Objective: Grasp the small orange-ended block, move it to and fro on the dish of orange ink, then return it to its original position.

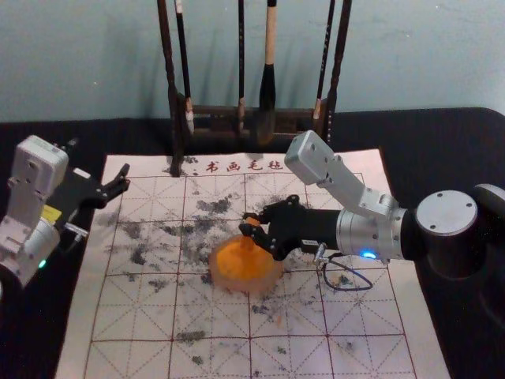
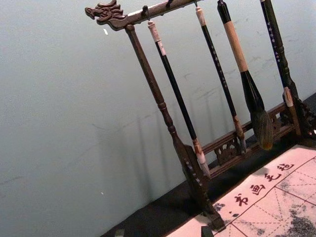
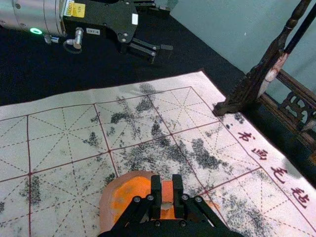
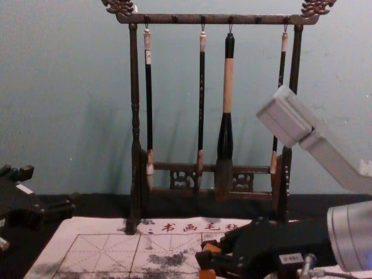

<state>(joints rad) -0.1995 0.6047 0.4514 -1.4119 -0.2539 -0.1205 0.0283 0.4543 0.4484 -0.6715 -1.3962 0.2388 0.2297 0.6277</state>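
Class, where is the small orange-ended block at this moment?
The small orange-ended block is at the chest view's bottom edge, just right of the middle, held in the right gripper; the head view shows it over the dish of orange ink.

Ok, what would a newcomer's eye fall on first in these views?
Most likely the bright orange ink in its dish near the middle of the mat, with the right end effector gripping the orange block over it. Next, the dark wooden rack at the mat's far edge, its thick brush hanging among thinner ones. The left end effector hovers open at the mat's left.
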